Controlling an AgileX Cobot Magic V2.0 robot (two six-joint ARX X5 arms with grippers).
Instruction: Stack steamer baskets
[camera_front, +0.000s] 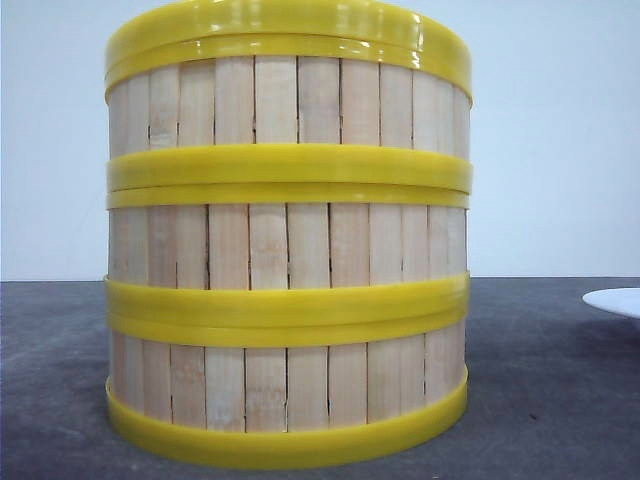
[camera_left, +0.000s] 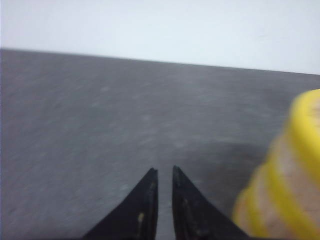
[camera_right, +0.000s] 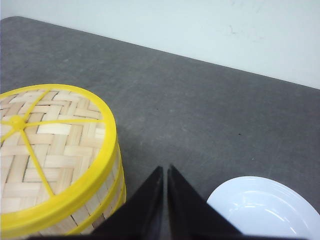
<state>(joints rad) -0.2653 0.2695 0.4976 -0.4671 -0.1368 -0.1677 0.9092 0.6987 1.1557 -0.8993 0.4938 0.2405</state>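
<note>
Steamer baskets (camera_front: 288, 250): three tiers in one upright column, standing on the grey table (camera_front: 60, 380) at the centre of the front view. Yellow rims meet flush at both joins; you see no tilt or overhang. On top sits a woven bamboo face with yellow spokes (camera_right: 47, 145), so the column appears capped, though you cannot tell from these pictures whether that face is a separate lid or part of the top tier.

Left gripper (camera_left: 164, 172): fingers pressed nearly together, a thin slit between the tips, holding nothing. The stack lies at about 3 o'clock from it, near but not touching, and blurred at the frame edge.

Right gripper (camera_right: 165, 170): fingers likewise closed to a slit, empty. The stack lies at about 9 o'clock from it, just beside the fingers and partly below them; you look down onto its top from this arm, so it sits the higher of the two.

White plate (camera_right: 265, 207): at about 4 o'clock from the right gripper, apart from the stack, bare.

Judgement: stacking looks complete. The column's long axis is vertical and it stands between your two arms, neither clearly nearer. Any coming move turns on drawing each arm away sideways from the stack, not across it.
</note>
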